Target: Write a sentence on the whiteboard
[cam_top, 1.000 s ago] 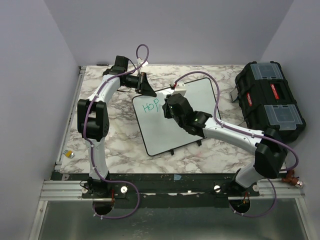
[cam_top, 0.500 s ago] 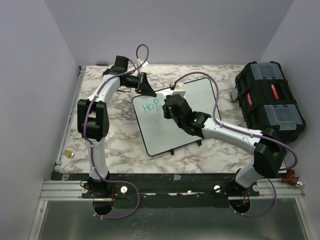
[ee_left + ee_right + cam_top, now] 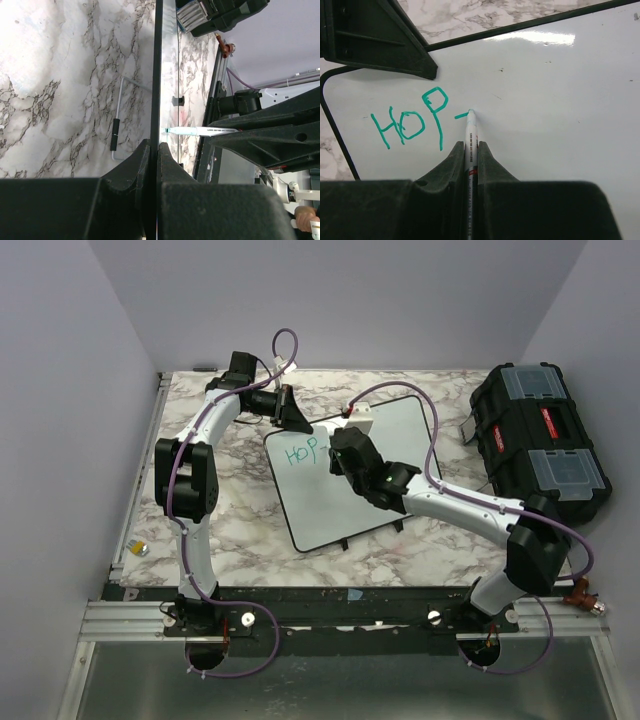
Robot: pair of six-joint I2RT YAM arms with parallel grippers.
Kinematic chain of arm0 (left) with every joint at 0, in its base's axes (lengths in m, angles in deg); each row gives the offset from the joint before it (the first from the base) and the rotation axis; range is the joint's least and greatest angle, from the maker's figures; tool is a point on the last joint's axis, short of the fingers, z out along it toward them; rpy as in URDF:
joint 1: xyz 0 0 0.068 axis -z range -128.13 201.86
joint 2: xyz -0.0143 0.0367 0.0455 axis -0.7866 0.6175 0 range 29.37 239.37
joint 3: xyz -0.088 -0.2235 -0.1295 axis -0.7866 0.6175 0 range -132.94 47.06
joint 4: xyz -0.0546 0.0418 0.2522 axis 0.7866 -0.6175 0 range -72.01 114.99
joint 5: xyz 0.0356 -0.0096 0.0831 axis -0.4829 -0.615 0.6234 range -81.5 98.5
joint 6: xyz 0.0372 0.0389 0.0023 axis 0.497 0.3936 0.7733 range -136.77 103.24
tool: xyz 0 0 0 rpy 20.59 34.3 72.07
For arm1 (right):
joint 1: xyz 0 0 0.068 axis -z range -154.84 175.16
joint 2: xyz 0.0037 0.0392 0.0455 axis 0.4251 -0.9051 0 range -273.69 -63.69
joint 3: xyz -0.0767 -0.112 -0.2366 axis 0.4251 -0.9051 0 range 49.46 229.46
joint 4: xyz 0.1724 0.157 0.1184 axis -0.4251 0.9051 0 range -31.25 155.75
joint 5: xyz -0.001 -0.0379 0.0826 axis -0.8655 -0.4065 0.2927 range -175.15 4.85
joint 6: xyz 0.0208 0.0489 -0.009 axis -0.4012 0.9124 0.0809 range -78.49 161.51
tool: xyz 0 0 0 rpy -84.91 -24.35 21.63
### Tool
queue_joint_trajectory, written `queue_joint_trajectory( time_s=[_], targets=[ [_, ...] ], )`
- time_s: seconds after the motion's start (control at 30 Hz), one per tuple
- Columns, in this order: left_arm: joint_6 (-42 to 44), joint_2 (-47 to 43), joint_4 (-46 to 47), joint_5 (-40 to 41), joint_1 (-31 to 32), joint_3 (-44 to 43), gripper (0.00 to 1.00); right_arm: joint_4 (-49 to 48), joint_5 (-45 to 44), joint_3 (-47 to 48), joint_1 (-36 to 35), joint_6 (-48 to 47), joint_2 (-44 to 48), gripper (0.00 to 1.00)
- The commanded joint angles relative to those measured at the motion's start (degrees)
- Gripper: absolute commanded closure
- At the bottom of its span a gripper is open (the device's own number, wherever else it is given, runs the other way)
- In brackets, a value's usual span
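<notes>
Now, mid-word: "HOP" is on the board, with a short dash just beside it.
Right gripper [image 3: 471, 150] is clamped on the marker [image 3: 470, 131], whose tip touches the whiteboard [image 3: 560, 100] at three o'clock of the P. So far the sentence [image 3: 410, 125] sits near the board's ten o'clock corner. Left gripper [image 3: 154, 150] pinches the frame at the eleven o'clock edge. The board looks stiff, light and glossy, likely to skid on the marble table [image 3: 60, 75], so the thin frame is the place to hold.

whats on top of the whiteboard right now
Green letters HOP and a short dash, with the marker tip touching the whiteboard. From above, the right arm hides part of the board.
</notes>
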Motion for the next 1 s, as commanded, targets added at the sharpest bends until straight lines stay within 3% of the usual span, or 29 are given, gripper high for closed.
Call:
queue_joint_trajectory(
  time_s=[0.0,0.97],
  targets=[
    [3.5,-2.9,3.1,4.1,0.3,0.1,1.00,2.3,-3.3,2.7,0.4,-1.2,-2.1,0.99],
    [3.4,-2.9,3.1,4.3,0.3,0.0,1.00,2.2,4.8,0.5,0.4,0.4,-2.4,0.99]
  ],
)
